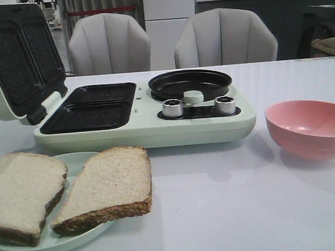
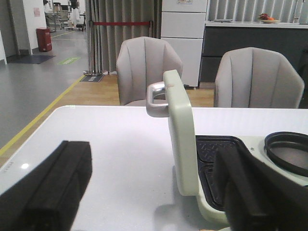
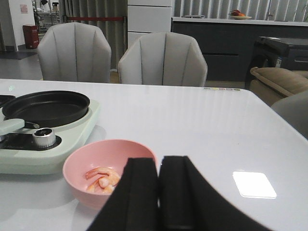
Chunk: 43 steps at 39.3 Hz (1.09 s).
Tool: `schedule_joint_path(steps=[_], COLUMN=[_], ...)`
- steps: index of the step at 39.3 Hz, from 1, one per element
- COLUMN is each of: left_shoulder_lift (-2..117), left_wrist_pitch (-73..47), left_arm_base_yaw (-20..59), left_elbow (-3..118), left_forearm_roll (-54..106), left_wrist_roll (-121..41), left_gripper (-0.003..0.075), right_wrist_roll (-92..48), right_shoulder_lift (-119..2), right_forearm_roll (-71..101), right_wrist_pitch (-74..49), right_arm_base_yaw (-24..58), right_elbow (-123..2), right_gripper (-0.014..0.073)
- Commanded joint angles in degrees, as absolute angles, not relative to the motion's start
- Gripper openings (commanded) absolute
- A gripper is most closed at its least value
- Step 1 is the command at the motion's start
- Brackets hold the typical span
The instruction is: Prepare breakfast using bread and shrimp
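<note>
Two bread slices [image 1: 69, 192] lie side by side on a pale green plate [image 1: 77, 238], just in front of the open breakfast maker [image 1: 144, 118] on the white bench [image 1: 231, 213]. The shrimp [image 3: 102, 178] sits in the pink bowl [image 1: 311, 128], beside the maker's knob end. The left claw [image 2: 149, 192] is spread wide, empty; the right claw [image 3: 159, 192] is mostly closed, near the bowl.

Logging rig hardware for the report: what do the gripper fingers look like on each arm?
Only the fingers show, in the wrist views. Left gripper: matte black, blocky fingers. Right gripper: same matte black, with squared-off tips. No cables or markings visible.
</note>
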<state>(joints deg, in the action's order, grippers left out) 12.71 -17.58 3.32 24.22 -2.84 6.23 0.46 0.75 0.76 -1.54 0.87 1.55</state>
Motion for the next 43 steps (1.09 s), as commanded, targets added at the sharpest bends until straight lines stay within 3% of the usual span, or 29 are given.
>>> schedule_joint_path(steps=[1,13,28,43], left_shoulder_lift=[13.64,18.17,34.99,50.27], left_wrist_pitch=[-15.54,-22.89,-30.56,-39.17], left_arm_base_yaw=[4.18,18.29,39.45,49.27], left_elbow=[26.15,26.35,26.35,26.35], left_forearm_roll=[-2.57,-8.61,-27.25,-46.20], left_wrist_roll=[6.22,-2.11,-2.13,-1.65], left_gripper=[0.0585,0.0585,0.0584,0.0584], right_wrist_roll=[0.00,0.00,0.00,0.00], right_shoulder_lift=[1.82,1.82,1.82,1.82], right_forearm_roll=[0.00,0.00,0.00,0.00], right_wrist_pitch=[3.84,3.84,3.84,3.84], right_arm_base_yaw=[0.49,0.49,0.49,0.49], right_elbow=[0.59,0.59,0.59,0.59], right_gripper=[0.0153,0.0153,0.0153,0.0153])
